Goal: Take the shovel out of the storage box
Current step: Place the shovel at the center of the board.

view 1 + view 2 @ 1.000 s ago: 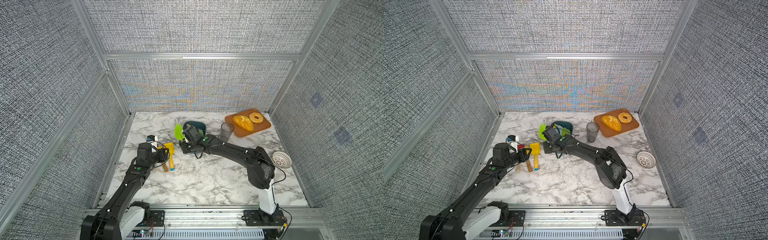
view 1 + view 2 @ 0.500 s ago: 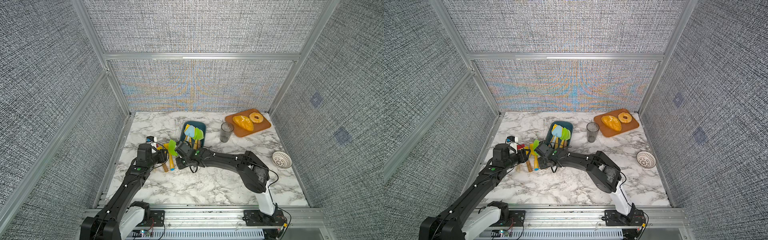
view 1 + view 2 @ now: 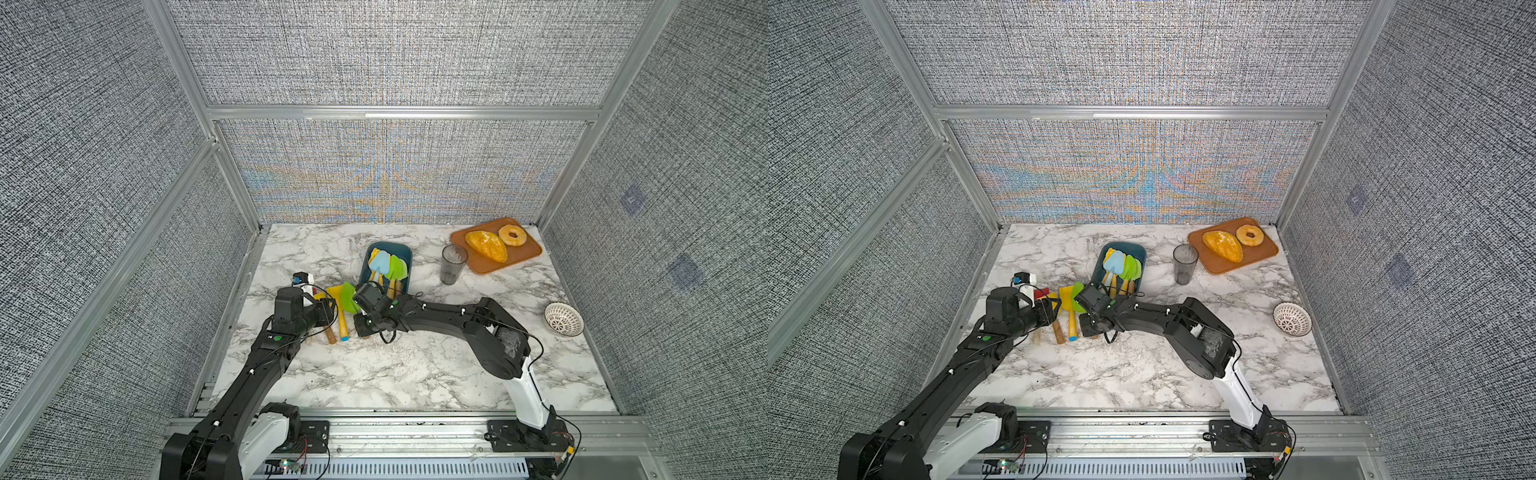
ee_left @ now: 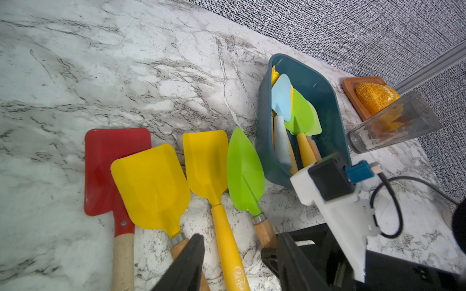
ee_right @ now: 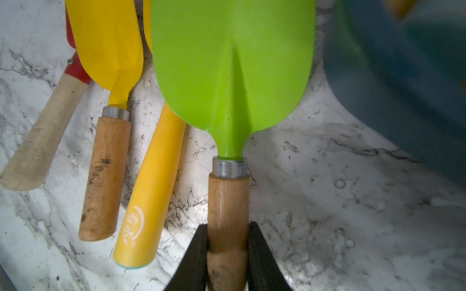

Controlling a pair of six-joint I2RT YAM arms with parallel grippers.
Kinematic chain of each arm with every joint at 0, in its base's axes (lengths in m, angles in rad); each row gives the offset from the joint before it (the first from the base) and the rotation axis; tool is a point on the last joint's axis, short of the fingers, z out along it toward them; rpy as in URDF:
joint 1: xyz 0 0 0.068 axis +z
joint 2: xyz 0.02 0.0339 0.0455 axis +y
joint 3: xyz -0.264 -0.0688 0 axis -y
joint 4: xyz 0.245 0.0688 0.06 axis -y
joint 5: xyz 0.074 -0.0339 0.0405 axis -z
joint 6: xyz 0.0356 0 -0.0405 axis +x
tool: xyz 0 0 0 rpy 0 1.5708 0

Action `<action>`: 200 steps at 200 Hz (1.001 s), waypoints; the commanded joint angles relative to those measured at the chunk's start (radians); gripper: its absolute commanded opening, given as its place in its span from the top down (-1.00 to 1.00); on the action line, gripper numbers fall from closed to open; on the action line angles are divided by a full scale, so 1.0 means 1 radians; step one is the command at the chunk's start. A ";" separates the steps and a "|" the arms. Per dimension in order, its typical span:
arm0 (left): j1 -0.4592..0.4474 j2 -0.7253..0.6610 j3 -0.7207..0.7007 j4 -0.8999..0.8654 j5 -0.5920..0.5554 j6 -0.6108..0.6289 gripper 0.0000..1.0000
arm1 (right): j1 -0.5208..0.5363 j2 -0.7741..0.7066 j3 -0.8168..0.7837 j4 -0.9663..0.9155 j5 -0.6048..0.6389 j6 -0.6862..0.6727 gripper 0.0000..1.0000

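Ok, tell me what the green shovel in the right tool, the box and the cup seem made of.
The green shovel: glossy blade, likely painted metal; handle varnished wood, grain showing; collar bare metal. The box: smooth teal plastic, by its moulded rounded corners. The cup: clear grey-tinted, glass or plastic, cannot tell.

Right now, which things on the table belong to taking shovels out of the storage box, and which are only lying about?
Job: storage box; green shovel, clamped in the right gripper; shovels inside the box; red shovel and two yellow shovels on the table.
Lying about: glass tumbler; orange tray with bread and doughnut; white lattice bowl.
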 commanded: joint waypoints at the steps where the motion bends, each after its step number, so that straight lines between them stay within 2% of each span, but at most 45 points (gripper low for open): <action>1: -0.001 0.003 -0.001 0.010 0.004 0.001 -0.03 | -0.005 0.008 0.012 0.040 -0.021 0.016 0.48; 83: -0.001 0.010 0.002 0.012 0.006 0.002 -0.03 | 0.000 -0.010 0.012 0.046 -0.025 0.017 0.05; 145: 0.000 0.007 -0.002 0.016 0.010 0.001 -0.04 | 0.010 -0.201 -0.086 0.032 0.073 -0.005 -0.11; 182: -0.001 0.005 -0.003 0.028 0.035 0.010 -0.04 | -0.080 -0.238 -0.077 -0.007 0.108 -0.049 -0.14; 200: 0.000 0.007 -0.004 0.040 0.052 0.014 -0.04 | -0.140 -0.227 -0.063 -0.018 0.102 -0.065 -0.08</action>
